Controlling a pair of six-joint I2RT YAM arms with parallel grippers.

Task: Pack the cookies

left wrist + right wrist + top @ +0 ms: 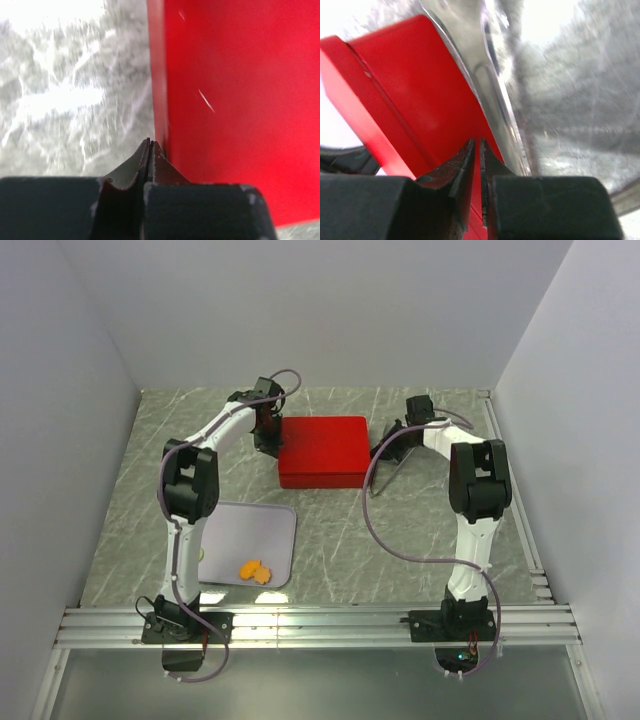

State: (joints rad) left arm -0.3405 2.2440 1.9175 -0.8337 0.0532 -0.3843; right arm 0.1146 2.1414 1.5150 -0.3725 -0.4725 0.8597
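Seen from above, the light is soft and even: the white walls (90,340) glow bright, the tabletop (420,530) reads sharp, and the arms (190,480) throw only faint shadows. A strip of glare runs along the metal rail (320,625). In the left wrist view the tabletop's upper left is blown out to white and blurred. The red box (240,125) is heavily saturated with a thin white glint, and the left end effector (151,145) sits dark and soft. The right wrist view is overexposed along its top and left edge. A shiny metal rim (485,85) flares, the tabletop is out of focus, and the right end effector (476,145) is a dim silhouette.
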